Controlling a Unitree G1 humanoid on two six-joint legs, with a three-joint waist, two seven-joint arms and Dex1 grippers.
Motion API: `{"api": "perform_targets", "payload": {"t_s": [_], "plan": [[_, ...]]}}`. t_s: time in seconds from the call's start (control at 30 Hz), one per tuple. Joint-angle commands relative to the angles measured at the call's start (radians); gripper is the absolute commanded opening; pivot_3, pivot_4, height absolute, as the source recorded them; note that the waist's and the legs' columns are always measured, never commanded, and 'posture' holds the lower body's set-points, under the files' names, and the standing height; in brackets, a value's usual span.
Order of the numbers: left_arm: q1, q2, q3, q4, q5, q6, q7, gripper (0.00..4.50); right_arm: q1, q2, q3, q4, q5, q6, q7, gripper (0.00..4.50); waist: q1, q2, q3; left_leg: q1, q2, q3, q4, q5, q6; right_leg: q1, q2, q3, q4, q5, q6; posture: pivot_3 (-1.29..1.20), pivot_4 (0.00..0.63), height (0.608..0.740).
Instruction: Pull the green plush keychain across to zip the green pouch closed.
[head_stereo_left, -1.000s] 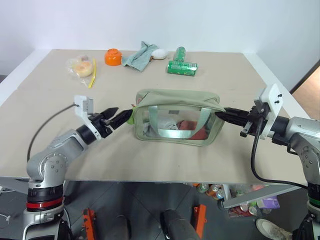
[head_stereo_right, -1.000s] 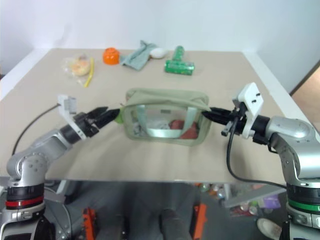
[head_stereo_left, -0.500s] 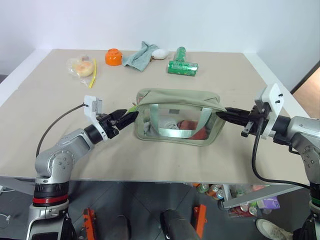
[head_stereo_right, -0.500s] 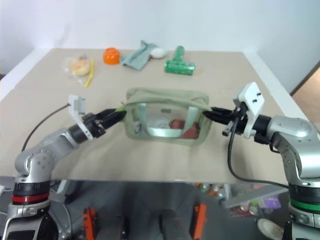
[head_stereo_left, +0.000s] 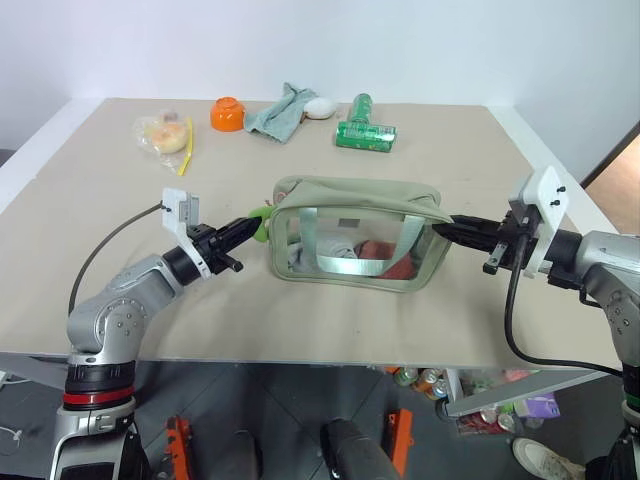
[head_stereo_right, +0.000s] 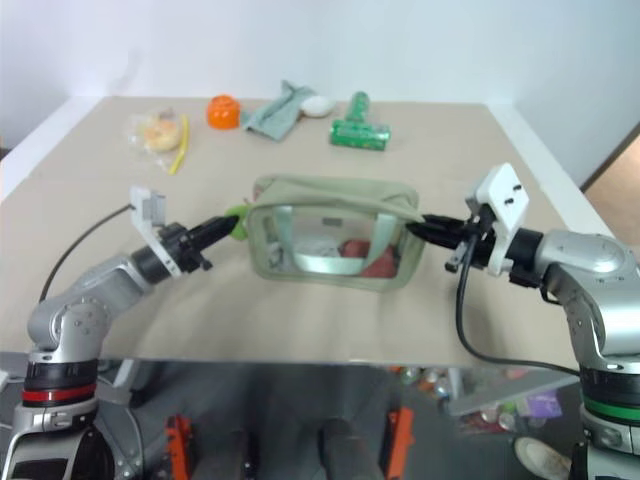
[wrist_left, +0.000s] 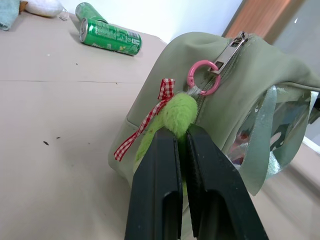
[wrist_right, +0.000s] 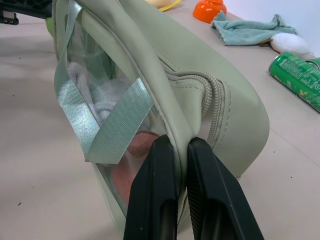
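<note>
Left claw (wrist_left: 180, 145) pinched on green plush keychain (wrist_left: 172, 117), right claw (wrist_right: 181, 150) clamping green pouch (head_stereo_left: 355, 215) end (cans (head_stereo_left: 364, 133), rag (head_stereo_left: 278, 112), perhaps orange cup (head_stereo_left: 227, 113) well behind)

Even, bright, diffuse illumination from above; shadows on the desk (head_stereo_left: 120, 290) are soft and faint. The right eye view is slightly softer than the left. In wrist views, near end effector fingers (wrist_left: 155, 200) blur; the doorway background is defocused.

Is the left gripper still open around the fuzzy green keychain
No, the left gripper has shut on the green plush keychain, its black fingers pinching the fuzz just below the pink ring.
</note>
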Motion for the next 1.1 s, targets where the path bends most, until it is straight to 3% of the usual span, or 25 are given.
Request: {"api": "perform_targets", "payload": {"t_s": [0.03,0.2,0.3,0.53,0.83,1.1], "plan": [[-0.007,0.008,0.008,-0.001,0.006,-0.014,-0.016,0.07,-0.029,-0.025,-0.01,-0.009,0.004,-0.007,0.005,0.26,0.0,0.0,0.0,0.0,0.0,0.0,0.0,0.0,0.0,0.0,0.0,0.0,0.0,0.0,0.0,0.0,0.15,0.74],[-0.012,0.021,0.002,-0.006,0.036,-0.049,-0.042,0.07,-0.04,-0.021,-0.009,-0.013,0.01,-0.006,0.001,0.26,0.0,0.0,0.0,0.0,0.0,0.0,0.0,0.0,0.0,0.0,0.0,0.0,0.0,0.0,0.0,0.0,0.15,0.74],[-0.033,0.053,0.0,-0.039,0.113,-0.173,-0.098,0.07,-0.05,-0.013,-0.011,-0.024,0.022,0.0,-0.002,0.26,-0.001,0.0,0.0,0.0,0.0,0.0,0.0,0.0,0.0,-0.001,0.0,0.0,0.0,0.0,0.0,0.0,0.15,0.74],[-0.241,0.042,0.006,-0.037,0.127,-0.25,-0.07,0.07,-0.045,-0.011,-0.015,-0.034,0.027,-0.008,-0.003,0.26,0.002,0.0,0.0,-0.001,0.0,0.001,0.0,0.0,0.0,0.0,0.0,0.0,-0.001,0.0,0.0,0.0,0.15,0.74],[-0.414,-0.057,-0.165,0.066,0.181,-0.272,-0.189,0.07,-0.038,-0.008,-0.013,-0.035,0.027,-0.021,-0.008,0.26,0.001,0.0,0.0,-0.001,0.0,0.0,-0.001,0.0,0.0,-0.001,0.0,0.001,-0.001,0.0,0.001,0.0,0.15,0.74],[-0.393,-0.015,-0.301,0.119,0.328,-0.299,-0.292,0.07,0.0,-0.021,-0.047,-0.062,0.035,-0.012,-0.017,0.26,0.0,0.0,0.0,-0.002,0.0,0.0,-0.001,0.0,0.0,-0.002,0.0,0.001,-0.001,0.0,0.001,0.0,0.15,0.74]]}}
